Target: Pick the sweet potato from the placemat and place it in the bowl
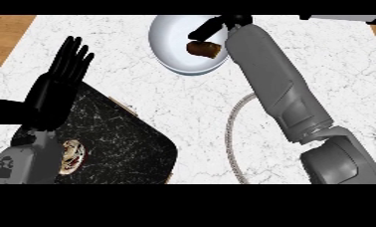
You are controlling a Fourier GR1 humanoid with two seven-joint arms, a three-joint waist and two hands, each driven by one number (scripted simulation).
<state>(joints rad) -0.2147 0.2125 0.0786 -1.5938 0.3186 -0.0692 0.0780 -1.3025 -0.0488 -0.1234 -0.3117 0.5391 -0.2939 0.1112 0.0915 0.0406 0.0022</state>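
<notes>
Counter point(110, 37): white marble look, grey veining, smooth. Wood grain strip point(15, 27) at upper left edge. Dark tray point(125, 141): black marbled stone look, slight sheen. Bowl point(165, 42): white, glossy, ceramic-like. Sweet potato point(205, 49): brown, matt, rough skin. Forearms: grey matt plastic look. Left hand point(57, 89) and right hand point(220, 23): black, matt

Counter: open room and obstructions

Bare marble left of bowl point(170, 47); right forearm point(275, 84) spans its right side; left hand point(58, 84) stands over dark tray point(125, 141).
</notes>
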